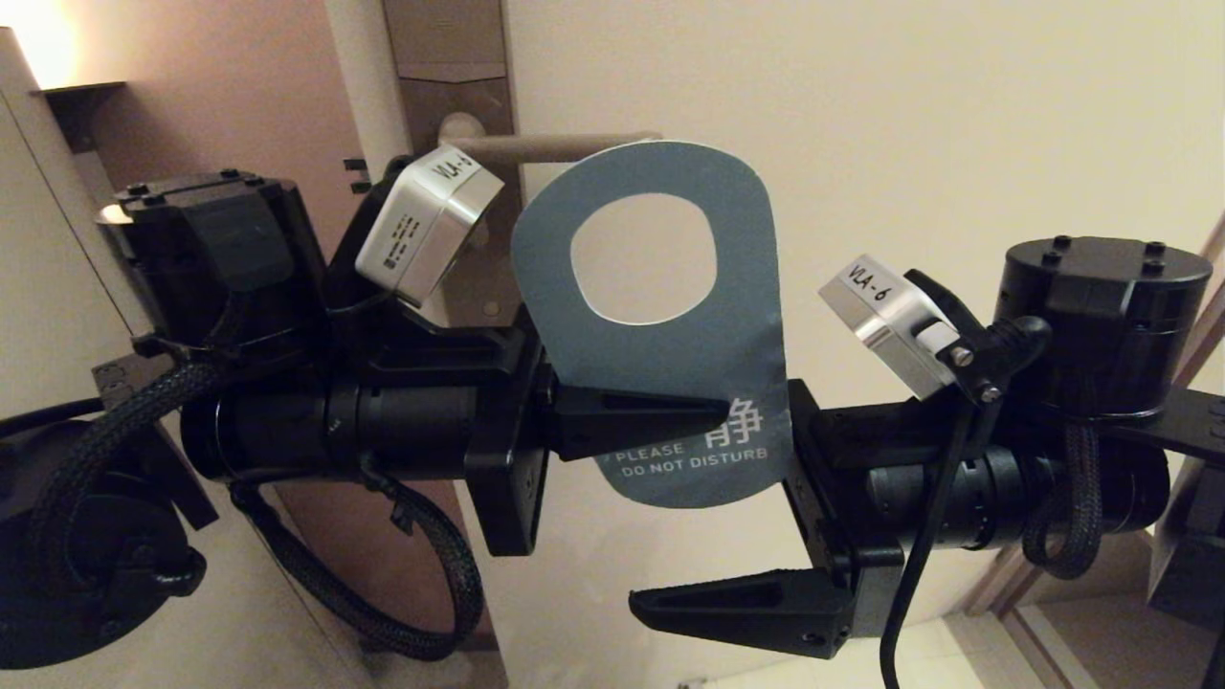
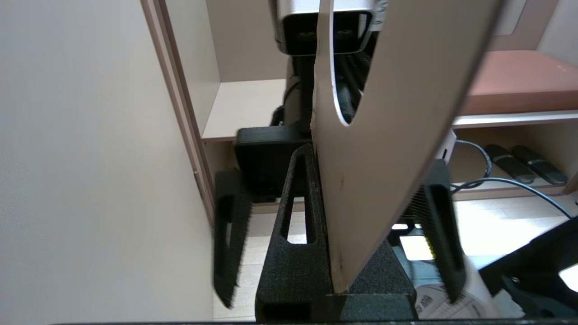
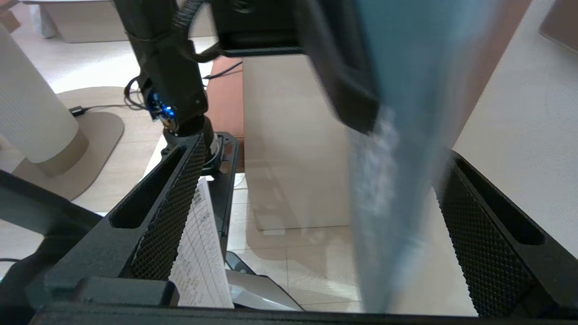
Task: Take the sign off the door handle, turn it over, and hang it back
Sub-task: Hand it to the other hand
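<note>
Gripping one sign (image 1: 660,325): left gripper (image 1: 670,416) alone.

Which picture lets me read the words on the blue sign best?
The head view. There the sign faces the camera, teal side out, with "PLEASE DO NOT DISTURB" readable near its lower end, pinched by the left gripper. The left wrist view shows only its plain pale back, nearly edge-on. The right wrist view shows a blurred blue strip, no words.

L gripper (image 1: 670,421) clamped, level | R gripper (image 1: 756,517) jaws wide, level
</note>
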